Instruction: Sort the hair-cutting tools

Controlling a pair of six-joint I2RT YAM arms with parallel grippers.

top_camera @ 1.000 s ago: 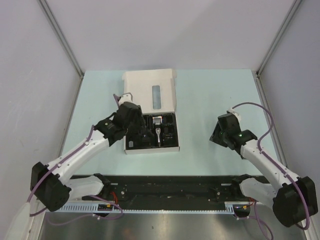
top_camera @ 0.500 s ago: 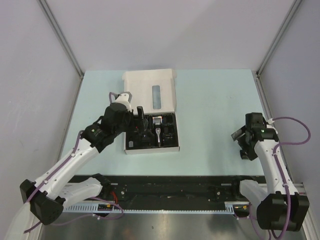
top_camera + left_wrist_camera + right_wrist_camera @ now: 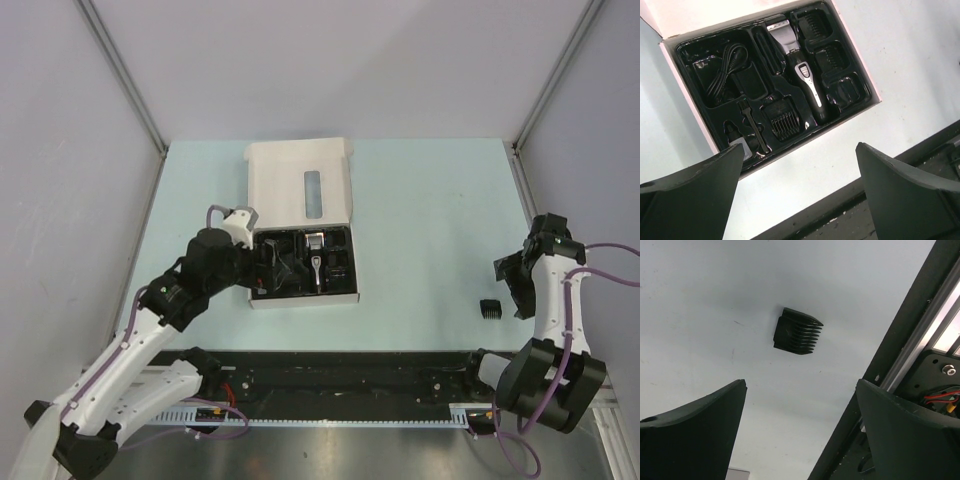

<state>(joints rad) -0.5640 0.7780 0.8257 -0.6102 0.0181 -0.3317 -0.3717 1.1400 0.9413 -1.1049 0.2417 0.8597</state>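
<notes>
Left gripper [image 3: 800, 150] and right gripper [image 3: 801, 385] apart, empty; 1 comb guard [image 3: 796, 331] seemingly on table [image 3: 700, 300].

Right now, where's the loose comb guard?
Top view: the comb guard lies on the table, right side, beside the right gripper, far from the white box.

— Where does the box [image 3: 300, 300] sit?
— On the table [image 3: 430, 200], left of middle, its lid [image 3: 285, 175] lying flat behind the tray [image 3: 685, 62].
— What lies in the tray?
— The clipper [image 3: 802, 82] in the middle, the cable [image 3: 725, 67] to its left, two comb guards [image 3: 832, 57] and an empty slot in a row to its right, the brush [image 3: 751, 125] and another guard [image 3: 782, 117] before the cable.
— Anything outside?
— One loose comb guard [image 3: 797, 331] on the table, well right of the box, near the front rail [image 3: 340, 370].
</notes>
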